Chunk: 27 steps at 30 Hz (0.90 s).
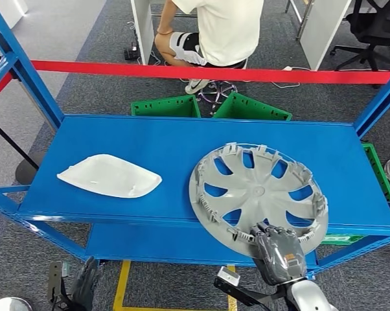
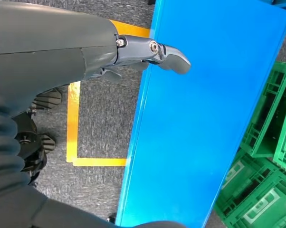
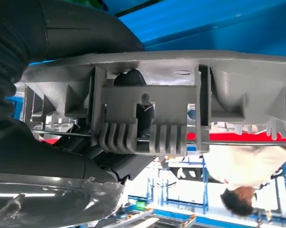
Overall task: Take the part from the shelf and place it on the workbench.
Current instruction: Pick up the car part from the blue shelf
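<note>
Gripping the grey wheel cover [image 1: 258, 192] (near rim), right hand [image 1: 277, 253]; left hand [image 2: 98, 52] holds nothing, fingers apart.

Matt grey plastic hubcap [image 1: 258, 192], glossy white plastic cover [image 1: 110, 176], smooth blue-painted metal shelf [image 1: 149, 146]

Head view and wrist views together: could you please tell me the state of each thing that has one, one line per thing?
Hubcap: inner side up on the blue shelf, near rim gripped by the right hand.
White cover: lying flat on the shelf, untouched.
Left hand: low beside the shelf's front edge, holding nothing, fingers apart.
Green crates: on the floor behind the shelf.
</note>
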Tool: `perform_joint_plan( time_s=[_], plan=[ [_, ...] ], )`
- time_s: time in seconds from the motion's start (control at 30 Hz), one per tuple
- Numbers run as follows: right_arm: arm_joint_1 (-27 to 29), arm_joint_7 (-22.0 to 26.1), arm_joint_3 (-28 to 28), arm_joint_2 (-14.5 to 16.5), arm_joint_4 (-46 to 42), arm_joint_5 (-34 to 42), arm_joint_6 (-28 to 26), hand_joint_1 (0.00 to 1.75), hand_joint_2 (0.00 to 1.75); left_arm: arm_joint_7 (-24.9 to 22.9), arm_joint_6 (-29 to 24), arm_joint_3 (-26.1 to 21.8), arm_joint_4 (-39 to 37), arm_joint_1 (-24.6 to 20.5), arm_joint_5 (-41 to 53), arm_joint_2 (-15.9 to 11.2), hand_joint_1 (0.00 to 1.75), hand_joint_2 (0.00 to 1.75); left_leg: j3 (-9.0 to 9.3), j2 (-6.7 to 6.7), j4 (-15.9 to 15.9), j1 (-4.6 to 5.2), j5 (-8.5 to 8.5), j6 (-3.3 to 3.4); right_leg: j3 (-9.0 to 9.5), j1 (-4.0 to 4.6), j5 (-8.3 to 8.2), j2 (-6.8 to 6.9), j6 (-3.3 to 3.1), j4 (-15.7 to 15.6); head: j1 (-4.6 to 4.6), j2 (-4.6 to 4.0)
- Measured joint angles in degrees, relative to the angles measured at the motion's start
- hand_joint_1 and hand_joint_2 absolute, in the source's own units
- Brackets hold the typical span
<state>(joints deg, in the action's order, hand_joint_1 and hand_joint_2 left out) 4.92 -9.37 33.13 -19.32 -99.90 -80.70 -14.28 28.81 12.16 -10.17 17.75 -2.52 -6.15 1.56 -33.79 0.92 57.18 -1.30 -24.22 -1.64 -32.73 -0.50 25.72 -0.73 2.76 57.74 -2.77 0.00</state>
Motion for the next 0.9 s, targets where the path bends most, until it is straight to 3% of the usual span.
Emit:
perform_joint_plan(
  time_s=[0.2,0.4,0.5,0.57,0.67,0.7,0.73,0.77,0.83,0.9],
  plan=[
    [2.0,-0.6,-0.1,0.0,-1.5,1.1,-2.4,1.75,1.75,0.0,0.1,-0.6,0.0,0.2,0.0,0.0,0.00,1.75,-0.01,0.00,0.0,0.03,-0.05,0.00,0.00,-0.02,0.00,0.00,0.01,0.0,-0.01,0.00],
    [5.2,1.6,-0.2,0.3,-4.6,12.8,-10.9,1.75,1.75,0.4,-1.4,-1.6,0.0,0.3,1.0,0.2,0.00,1.75,-0.01,0.01,0.1,0.51,-0.40,0.58,0.07,-0.56,0.02,0.01,0.49,-0.2,-0.03,0.00],
    [7.1,2.6,-0.2,0.7,-6.8,17.1,-14.3,1.75,1.75,0.7,-2.6,-2.0,0.0,0.3,1.9,0.6,0.00,1.75,0.30,-0.04,-0.4,0.57,-0.24,1.23,0.12,-0.78,0.18,0.03,0.98,-0.2,-0.03,0.00],
    [8.0,2.8,-0.2,0.8,-7.8,18.1,-15.3,1.75,1.75,0.9,-2.9,-2.2,0.0,0.3,2.1,0.9,0.00,1.75,0.85,-0.16,-1.1,0.29,-0.03,1.75,-1.16,-0.74,2.10,0.16,1.21,2.6,0.27,0.00],
    [9.0,2.9,-0.1,0.9,-8.5,18.5,-15.7,1.75,1.75,0.9,-3.0,-2.4,0.0,0.4,2.2,1.3,0.00,1.75,1.14,-0.28,-1.2,0.24,-0.11,2.01,-6.65,-0.78,7.14,0.28,1.42,13.8,0.71,0.00],
    [9.3,3.0,-0.1,0.9,-8.6,18.6,-15.7,1.75,1.75,0.9,-3.0,-2.4,0.0,0.4,2.2,1.4,0.00,1.75,1.18,-0.29,-1.1,0.22,-0.12,1.97,-7.85,-0.82,7.46,0.29,1.52,16.0,0.70,0.00],
    [9.5,3.2,-0.1,0.9,-8.7,18.8,-15.8,1.75,1.75,0.9,-3.1,-2.4,0.0,0.4,2.2,1.5,0.00,1.75,1.24,-0.28,-1.1,0.15,-0.15,1.87,-8.01,-0.86,6.62,0.30,1.61,16.0,0.71,0.00],
    [9.6,3.5,-0.1,1.0,-8.8,19.2,-16.0,1.75,1.75,0.9,-3.2,-2.4,0.0,0.4,2.4,1.6,0.00,1.75,1.32,-0.24,-1.0,0.01,-0.22,1.68,-6.92,-0.94,4.78,0.33,1.68,13.5,0.73,0.00],
    [9.8,4.4,-0.1,1.1,-9.2,20.1,-17.2,1.75,1.75,0.9,-3.5,-2.4,0.0,0.5,2.9,1.8,0.00,1.75,1.36,-0.08,-0.6,-0.19,-0.55,0.95,-2.89,-1.07,1.25,0.30,1.84,5.8,0.85,0.00],
    [10.3,5.3,-0.1,1.3,-9.9,19.9,-18.9,1.75,1.75,0.9,-3.9,-2.4,0.0,0.6,3.6,1.9,0.00,1.75,1.33,0.12,-0.3,-0.11,-0.74,0.04,-0.59,-1.05,0.20,0.00,1.32,1.9,0.94,0.00]
  ],
)
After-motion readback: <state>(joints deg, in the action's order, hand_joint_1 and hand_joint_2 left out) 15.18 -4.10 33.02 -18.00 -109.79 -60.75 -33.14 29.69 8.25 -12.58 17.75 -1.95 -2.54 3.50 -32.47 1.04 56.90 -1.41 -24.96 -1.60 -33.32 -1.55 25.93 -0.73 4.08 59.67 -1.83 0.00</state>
